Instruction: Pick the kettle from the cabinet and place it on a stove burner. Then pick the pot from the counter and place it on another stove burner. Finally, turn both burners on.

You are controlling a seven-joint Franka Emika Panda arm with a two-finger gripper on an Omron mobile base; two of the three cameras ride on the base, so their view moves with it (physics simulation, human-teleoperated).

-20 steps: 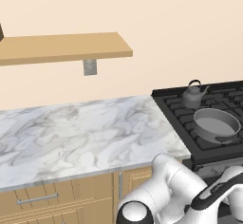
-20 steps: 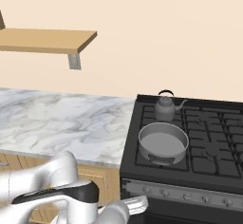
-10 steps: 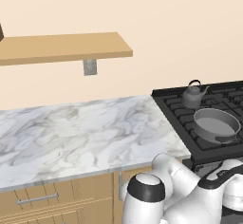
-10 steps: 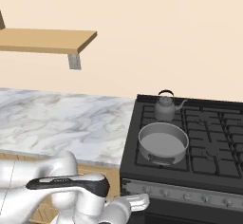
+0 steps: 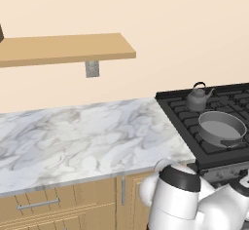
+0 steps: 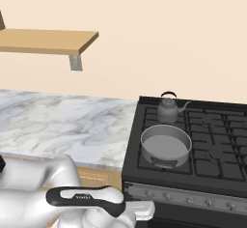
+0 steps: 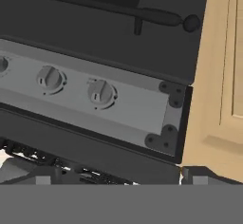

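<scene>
Two jobs looked done: the kettle (image 6: 167, 109) and the pot (image 6: 165, 145) both sat on stove burners (image 6: 207, 140). The tool (image 7: 118, 178), wide open and empty, faced the knobs (image 7: 101, 92), which I judged unturned.

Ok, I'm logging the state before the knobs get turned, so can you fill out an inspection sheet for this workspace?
Surface: white marble counter, bare where visible.
Job's things: kettle upright on a rear stove burner; pot on the front burner just ahead of it, apart from the kettle. Both are off the wooden shelf and counter.
Clutter: nothing seen.
Grippers: pincer open, holding nothing, facing the stove's grey control panel; nearest knob untouched.
Cables: nothing seen.
Surroundings: plain cream wall, wooden drawers below the counter, dark oven handle in the hand view.
</scene>
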